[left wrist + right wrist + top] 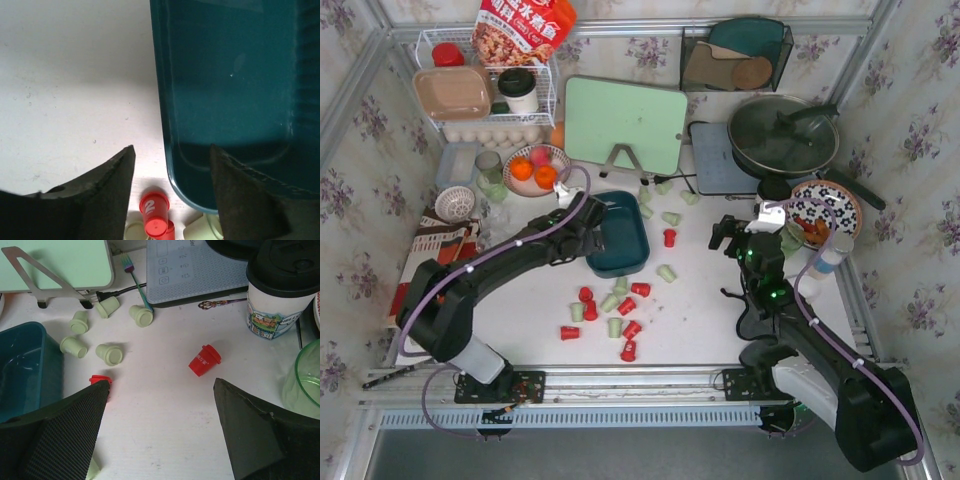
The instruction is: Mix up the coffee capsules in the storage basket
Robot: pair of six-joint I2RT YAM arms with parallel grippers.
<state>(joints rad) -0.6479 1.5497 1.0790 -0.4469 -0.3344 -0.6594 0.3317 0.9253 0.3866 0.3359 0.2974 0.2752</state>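
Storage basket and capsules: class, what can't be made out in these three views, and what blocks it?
Top external: left wall of the storage basket, under the left gripper.
Left wrist: pale green capsules, cut by the bottom edge and the fingers.
Right wrist: one red capsule, half behind a finger of the right gripper; print on the lone red capsule, too small to read.

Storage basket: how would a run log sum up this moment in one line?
storage basket: empty | coffee capsules: scattered on table | left tool: open, over basket wall | right tool: open, holding nothing
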